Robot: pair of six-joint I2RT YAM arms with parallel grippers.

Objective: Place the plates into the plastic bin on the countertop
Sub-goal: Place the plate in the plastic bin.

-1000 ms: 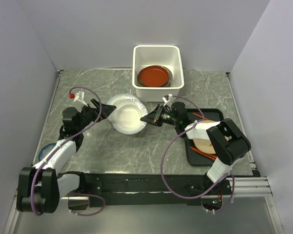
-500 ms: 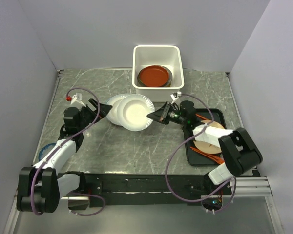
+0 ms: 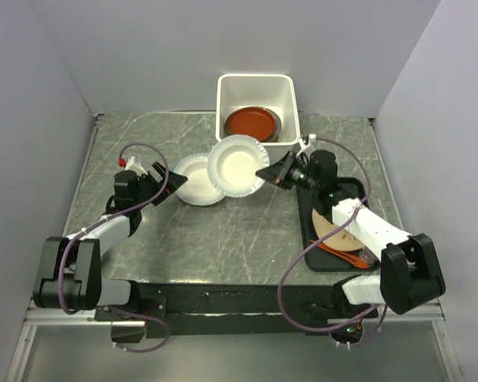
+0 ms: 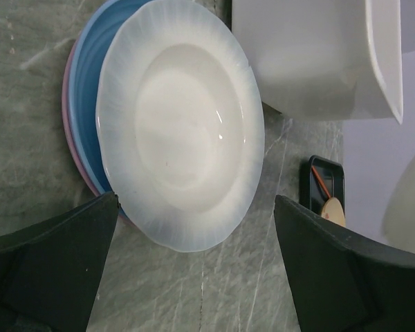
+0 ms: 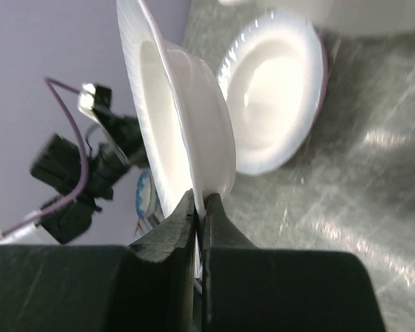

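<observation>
A: Pinching the fluted white plate by its rim. My right pincer is pressed tight on the edge. The plate is lifted and tilted, just off the plastic bin's near-left corner.
B: Next?
A: I'd clear the rim, level it, and lower it onto the red-brown plate. Thin grip, so slow.
B: Left pincer?
A: Spread, empty, beside the stack on the countertop. Its wrist view shows a blue plate and a pink plate underneath, hard to see from the top.

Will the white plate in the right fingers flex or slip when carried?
Probably stiff: the white plate shows no sag though the right fingers pinch only its rim. Its glossy surface may let it slip or pivot.
</observation>
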